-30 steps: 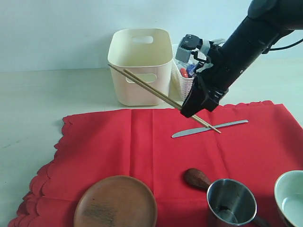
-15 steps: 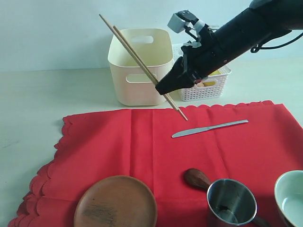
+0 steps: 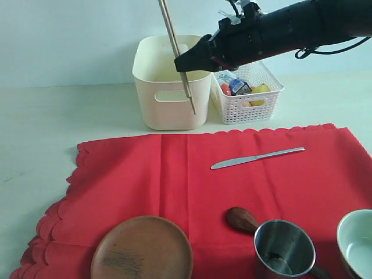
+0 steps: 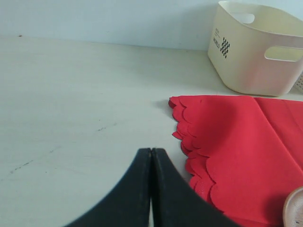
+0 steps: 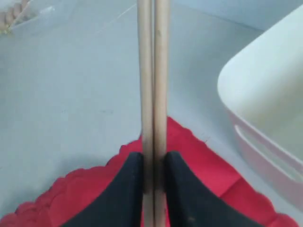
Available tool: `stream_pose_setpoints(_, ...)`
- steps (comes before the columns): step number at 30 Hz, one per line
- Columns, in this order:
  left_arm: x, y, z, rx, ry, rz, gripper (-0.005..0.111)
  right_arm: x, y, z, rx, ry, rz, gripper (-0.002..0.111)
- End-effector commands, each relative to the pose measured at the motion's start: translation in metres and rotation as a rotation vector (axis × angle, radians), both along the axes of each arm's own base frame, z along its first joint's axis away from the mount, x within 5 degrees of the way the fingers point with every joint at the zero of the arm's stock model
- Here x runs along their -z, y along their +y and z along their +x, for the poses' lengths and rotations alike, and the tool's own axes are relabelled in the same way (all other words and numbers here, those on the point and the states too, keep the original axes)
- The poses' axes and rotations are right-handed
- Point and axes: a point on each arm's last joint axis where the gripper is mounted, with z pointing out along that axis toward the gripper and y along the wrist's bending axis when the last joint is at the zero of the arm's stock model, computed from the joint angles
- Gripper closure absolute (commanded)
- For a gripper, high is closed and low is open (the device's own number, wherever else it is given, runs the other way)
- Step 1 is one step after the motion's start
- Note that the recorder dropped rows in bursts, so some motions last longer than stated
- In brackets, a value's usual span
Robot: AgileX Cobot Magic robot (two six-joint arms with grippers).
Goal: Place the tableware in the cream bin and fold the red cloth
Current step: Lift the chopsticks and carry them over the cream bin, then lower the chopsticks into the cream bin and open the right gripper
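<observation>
Chopsticks [image 3: 170, 32], slim pale wood, now near-upright.

The left gripper [image 4: 151, 150], its black fingers pressed together and empty, hangs over a pale tabletop [image 4: 71, 94], with a bright red scalloped-edged cloth [image 4: 236, 142] at three o'clock from its tips, a tall cream plastic bin [image 4: 255, 52] near one-thirty, and a round brown wooden plate's edge [image 4: 296, 210] at four.
</observation>
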Motion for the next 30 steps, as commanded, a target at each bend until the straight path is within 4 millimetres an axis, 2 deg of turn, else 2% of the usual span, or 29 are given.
stream_pose_setpoints(1,0.0,0.0,0.0,-0.003,-0.009,-0.001,0.107,-0.006,-0.004,0.011,0.145,-0.052,0.011,0.108)
stream_pose_setpoints(6,0.0,0.0,0.0,-0.003,-0.009,-0.001,0.107,-0.012,-0.012,0.028,0.336,-0.148,0.032,0.108)
stream_pose_setpoints(9,0.0,0.0,0.0,-0.003,-0.009,-0.001,0.107,-0.022,-0.01,0.038,0.339,-0.233,0.062,0.108)
stream_pose_setpoints(12,0.0,0.0,0.0,-0.003,-0.009,-0.001,0.107,-0.022,-0.002,0.056,0.305,-0.257,0.091,0.108)
stream_pose_setpoints(20,0.0,0.0,0.0,-0.003,-0.009,-0.001,0.107,0.016,0.007,0.089,0.266,-0.247,0.07,0.108)
stream_pose_setpoints(26,0.0,0.0,0.0,-0.003,-0.009,-0.001,0.107,0.046,0.01,0.099,0.243,-0.259,0.016,0.108)
stream_pose_setpoints(30,0.0,0.0,0.0,-0.003,-0.009,-0.001,0.107,0.056,0.01,0.101,0.232,-0.278,-0.013,0.108)
